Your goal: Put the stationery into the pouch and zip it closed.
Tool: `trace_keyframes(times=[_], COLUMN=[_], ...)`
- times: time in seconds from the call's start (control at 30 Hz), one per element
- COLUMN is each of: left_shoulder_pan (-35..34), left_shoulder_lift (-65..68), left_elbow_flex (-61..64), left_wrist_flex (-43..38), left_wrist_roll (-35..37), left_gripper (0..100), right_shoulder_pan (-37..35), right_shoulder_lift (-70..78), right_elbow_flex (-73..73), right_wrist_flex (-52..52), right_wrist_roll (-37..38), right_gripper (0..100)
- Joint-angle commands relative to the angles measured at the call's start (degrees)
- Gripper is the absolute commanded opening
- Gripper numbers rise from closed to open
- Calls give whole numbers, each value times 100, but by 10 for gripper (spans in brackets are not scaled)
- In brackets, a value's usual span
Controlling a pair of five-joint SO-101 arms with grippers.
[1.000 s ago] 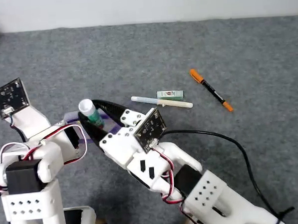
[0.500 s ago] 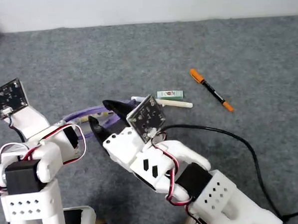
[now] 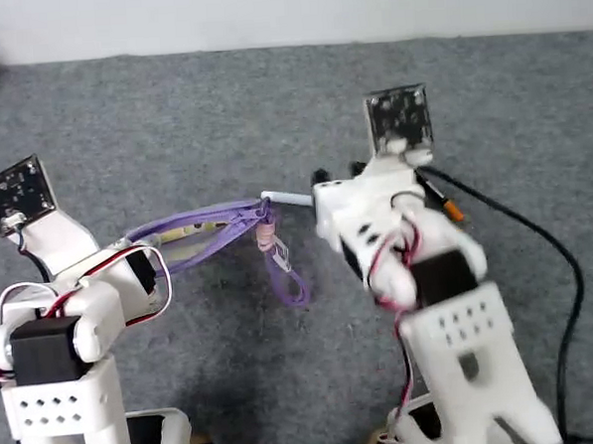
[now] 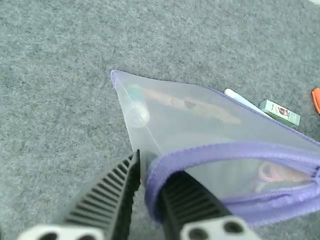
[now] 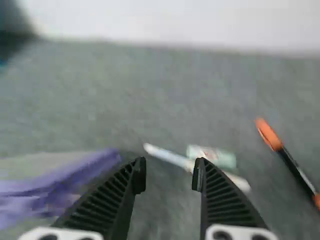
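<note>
A: Starting at the left, what is the left tool (image 4: 147, 185) doing?

B: It is clamped on the rim of the clear plastic pouch with a purple zip edge (image 4: 200, 120), same as a second ago. The pouch lies on the grey felt tabletop (image 3: 172, 119) with its mouth held up.

A: And the white-capped glue stick (image 4: 136, 107)?

B: It is inside the pouch now, down in the far corner. A second ago the right tool held it at the pouch mouth.

A: What is past the zip end?

B: A purple loop strap (image 3: 285, 277) trails off it; earlier the right arm covered that spot. Just beyond lies a slim white pen (image 3: 285, 198), where it was before.

A: Where has the right tool (image 3: 339, 172) gone?

B: It has swung out of the pouch and off to the right, above the pen. Its jaws are a little apart, with nothing between them.

A: Anything further right?

B: A small green and white box (image 5: 212, 155) beside the pen, then a black marker with orange ends (image 5: 287, 159), well apart from the pouch.
</note>
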State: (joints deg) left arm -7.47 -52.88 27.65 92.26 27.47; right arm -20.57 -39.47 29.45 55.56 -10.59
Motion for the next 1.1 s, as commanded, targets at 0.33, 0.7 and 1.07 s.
trace_keyframes(times=[0.33,0.7,1.07], left_shoulder_pan=[26,26,26], left_shoulder_lift=[18,9,9], left_elbow_flex=[-330,-119,-119], left_wrist_flex=[-123,-149,-158], left_wrist_roll=[53,53,53], left_gripper=[13,13,13], right_shoulder_pan=[382,382,303], right_shoulder_lift=[4022,6290,8092], right_elbow_flex=[-2787,-4888,-6321], right_wrist_flex=[1226,1877,1912], right_wrist_roll=[1389,2813,3420], right_gripper=[330,332,332])
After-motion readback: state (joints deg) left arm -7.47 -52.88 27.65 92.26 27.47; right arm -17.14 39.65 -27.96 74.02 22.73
